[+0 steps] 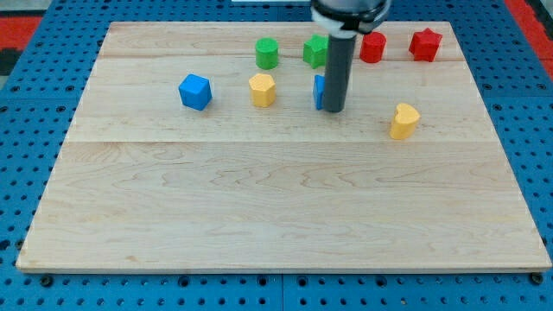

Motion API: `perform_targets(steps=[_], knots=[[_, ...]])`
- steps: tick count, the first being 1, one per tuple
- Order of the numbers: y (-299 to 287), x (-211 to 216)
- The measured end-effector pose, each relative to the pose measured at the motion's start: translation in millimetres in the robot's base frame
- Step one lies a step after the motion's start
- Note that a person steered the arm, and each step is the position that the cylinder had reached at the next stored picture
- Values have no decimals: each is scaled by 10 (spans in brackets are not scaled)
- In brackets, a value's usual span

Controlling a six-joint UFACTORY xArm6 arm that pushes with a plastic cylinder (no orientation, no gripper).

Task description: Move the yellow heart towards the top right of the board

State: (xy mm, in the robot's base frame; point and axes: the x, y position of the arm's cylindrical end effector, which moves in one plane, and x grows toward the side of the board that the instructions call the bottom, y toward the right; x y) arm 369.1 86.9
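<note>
The yellow heart (403, 120) lies at the view's right, below the red blocks. My tip (334, 110) rests on the board about 80 px to the heart's left, apart from it. The rod hides most of a blue block (319, 92) directly behind it; its shape cannot be made out.
A blue cube (195, 92) and a yellow hexagonal block (262, 89) sit at the view's left of my tip. A green cylinder (267, 53), a green block (314, 51), a red block (372, 47) and a red star (424, 44) line the top of the wooden board (276, 207).
</note>
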Motion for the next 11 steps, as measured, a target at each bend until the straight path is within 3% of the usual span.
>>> perform_targets(steps=[1,3,5,6,8,11], knots=[[30,96],[-1182,368],[-858,899],[264,1212],[807,519],[1157,527]])
